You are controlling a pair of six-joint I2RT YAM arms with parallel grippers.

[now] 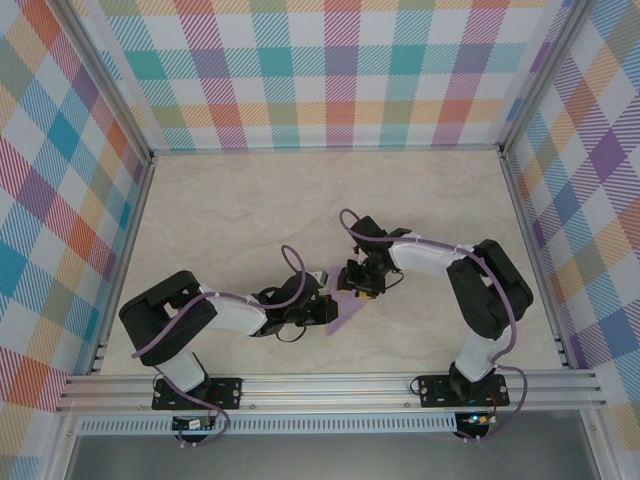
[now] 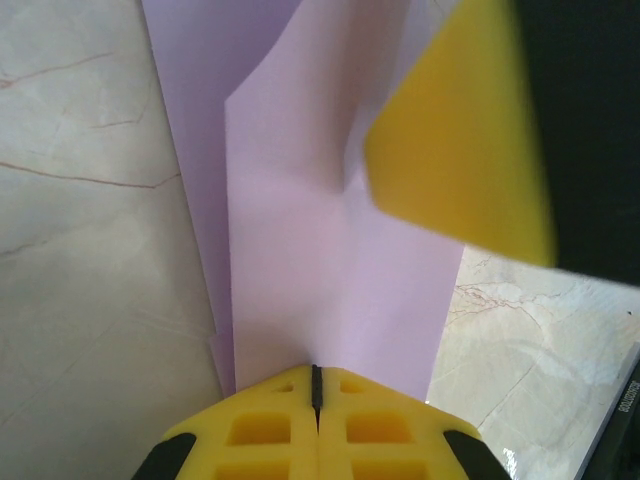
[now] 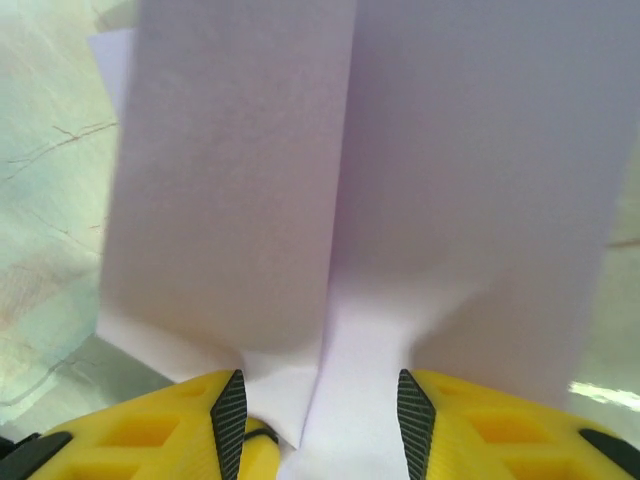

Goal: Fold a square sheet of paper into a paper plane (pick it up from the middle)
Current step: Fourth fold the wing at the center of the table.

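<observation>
Mid-table, left gripper [image 2: 316, 378] clamps paper [image 2: 300, 260]; right gripper [image 3: 320, 395], at its 1 o'clock, straddles it half-open; tugging may tear it.

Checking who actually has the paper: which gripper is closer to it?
Left. The left gripper is shut on an edge of the paper, touching it. The right gripper straddles the paper with its jaws apart, the sheet passing between them.

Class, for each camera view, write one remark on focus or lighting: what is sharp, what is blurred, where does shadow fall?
Top external: evenly lit, sharp, the lilac paper small between the arms. Left wrist: left claw crisp, a yellow finger at upper right blurred. Right wrist: paper soft and hazy, shaded just above the right claw.
</observation>
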